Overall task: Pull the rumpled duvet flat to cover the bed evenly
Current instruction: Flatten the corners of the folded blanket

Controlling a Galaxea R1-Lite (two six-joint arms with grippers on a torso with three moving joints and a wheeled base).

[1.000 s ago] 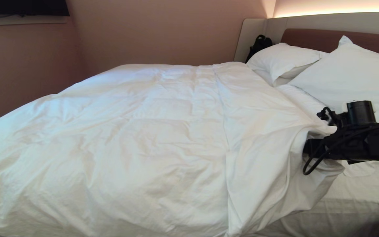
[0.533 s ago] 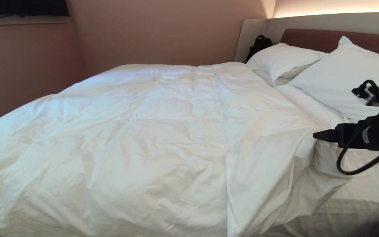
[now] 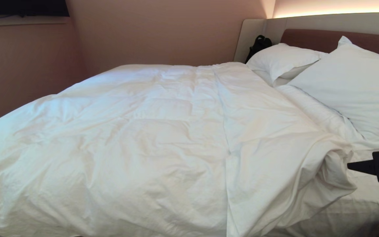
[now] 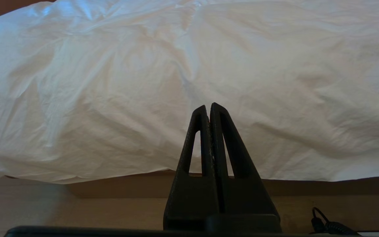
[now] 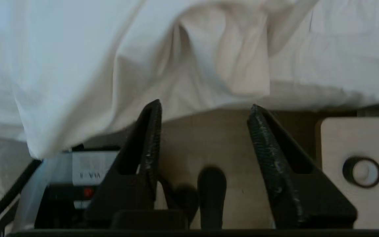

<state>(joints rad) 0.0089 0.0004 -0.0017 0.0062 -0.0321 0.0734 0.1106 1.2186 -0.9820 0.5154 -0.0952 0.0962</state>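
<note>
The puffy white duvet [image 3: 163, 141] lies wrinkled over most of the bed [image 3: 357, 210], with its near right corner bunched up short of the pillows. At the right edge of the head view my right gripper [image 3: 352, 166] hovers just off that corner, not touching it. In the right wrist view the right gripper [image 5: 206, 108] is open with nothing between its fingers, and the duvet [image 5: 110, 65] hangs beyond them. My left gripper [image 4: 208, 107] is shut and empty, parked low in front of the duvet's hanging edge [image 4: 176, 65] and the brown bed base [image 4: 110, 187].
Two white pillows [image 3: 281, 59] [image 3: 350, 75] lean on the brown headboard [image 3: 324, 38]. A black bag [image 3: 258, 44] sits in the far corner. A beige tabletop with a roll of black tape stands beside the bed. A pink wall runs along the far side.
My right arm has drawn back to the right and risen, leaving the duvet's edge. The duvet's near right corner now lies further right and lower, in a loose bunch.
</note>
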